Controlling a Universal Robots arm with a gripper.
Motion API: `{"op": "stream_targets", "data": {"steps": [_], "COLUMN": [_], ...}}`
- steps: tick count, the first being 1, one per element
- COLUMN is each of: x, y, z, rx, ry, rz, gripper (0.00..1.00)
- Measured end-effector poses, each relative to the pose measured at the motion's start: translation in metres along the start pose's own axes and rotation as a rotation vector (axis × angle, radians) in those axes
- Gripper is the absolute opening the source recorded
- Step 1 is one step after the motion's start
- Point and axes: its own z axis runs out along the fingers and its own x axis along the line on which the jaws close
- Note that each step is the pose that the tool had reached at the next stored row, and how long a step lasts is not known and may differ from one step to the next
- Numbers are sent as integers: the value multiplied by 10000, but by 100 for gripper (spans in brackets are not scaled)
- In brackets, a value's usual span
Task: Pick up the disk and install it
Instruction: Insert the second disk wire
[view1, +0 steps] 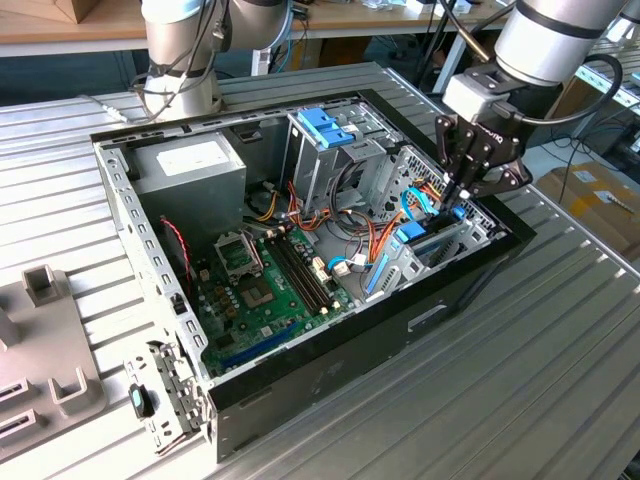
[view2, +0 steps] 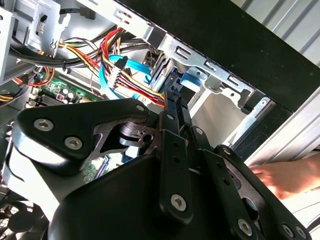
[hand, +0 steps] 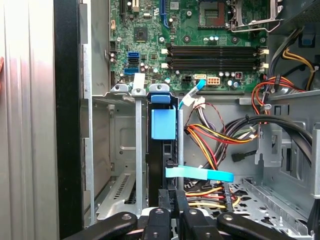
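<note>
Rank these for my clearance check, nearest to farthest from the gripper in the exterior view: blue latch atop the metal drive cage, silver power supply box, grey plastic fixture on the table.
1. Blue latch, beside the gripper, toward the view's left.
2. Silver power supply box, case's far-left corner.
3. Grey plastic fixture, outside the case, view's left edge.

In the second wrist view the black gripper (view2: 172, 107) reaches toward a metal drive bay (view2: 200, 62) in the computer case, its narrow jaws drawn close together, touching a light-blue plastic part (view2: 192, 78) at the bay's mouth. Beside the fingers runs a bundle of red, yellow and orange wires (view2: 125, 75) with a blue flat cable (view2: 131, 65). A green circuit board (view2: 57, 90) lies beyond. A person's hand (view2: 285, 175) rests by the case's outer edge.
</note>
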Motion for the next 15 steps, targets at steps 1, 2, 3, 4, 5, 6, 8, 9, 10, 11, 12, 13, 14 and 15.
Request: {"op": "stream_targets", "data": {"steps": [1, 2, 3, 4, 5, 6, 8, 9, 10, 11, 12, 13, 14, 15], "x": [0, 0, 0, 0, 0, 0, 0, -1, -1, 0, 0, 0, -1, -1], "y": [2, 4, 7, 11, 13, 15, 18, 19, 19, 20, 20, 20, 21, 22], "z": [2, 3, 5, 7, 7, 8, 12, 15, 18, 21, 25, 27, 30, 33], "rx": [0, 0, 0, 0, 0, 0, 0, 0, 0, 0, 0, 0, 0, 0], "ry": [0, -1, -1, -1, -1, -1, -1, 0, 0, 1, 0, -1, -1, -2], "rz": [0, -1, 0, 1, 0, -1, 0, 0, 0, 0, 0, 0, 0, 0], "gripper": [16, 16, 16, 16, 16, 16, 16, 16, 16, 16, 16, 16, 16, 16]}}
